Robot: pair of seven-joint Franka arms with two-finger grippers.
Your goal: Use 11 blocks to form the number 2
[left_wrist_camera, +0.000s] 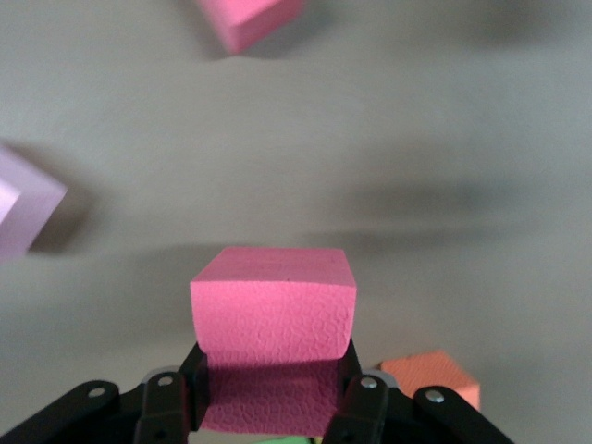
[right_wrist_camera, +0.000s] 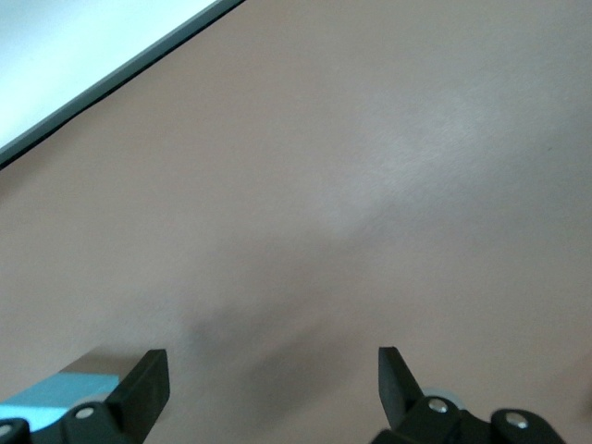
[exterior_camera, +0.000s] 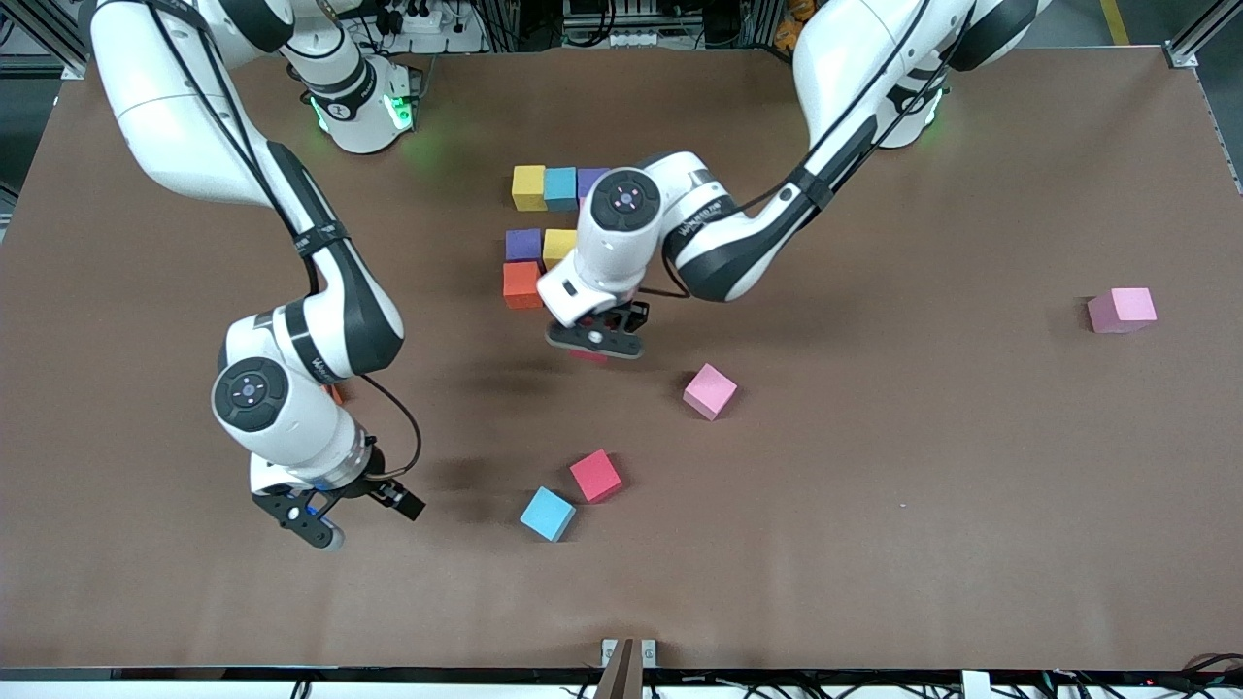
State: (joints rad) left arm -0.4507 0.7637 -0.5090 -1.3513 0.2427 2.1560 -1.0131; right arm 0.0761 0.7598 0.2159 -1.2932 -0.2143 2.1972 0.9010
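Brown table [exterior_camera: 874,485], left claw [left_wrist_camera: 273,398] clamping pink block [left_wrist_camera: 274,319].

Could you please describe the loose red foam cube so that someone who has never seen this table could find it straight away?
Start at the cluster of coloured foam cubes in the middle of the brown table, then come toward the front camera, past the left gripper. There a red foam cube sits beside a light blue foam cube. Of that pair it is the red one, farther from the front camera.
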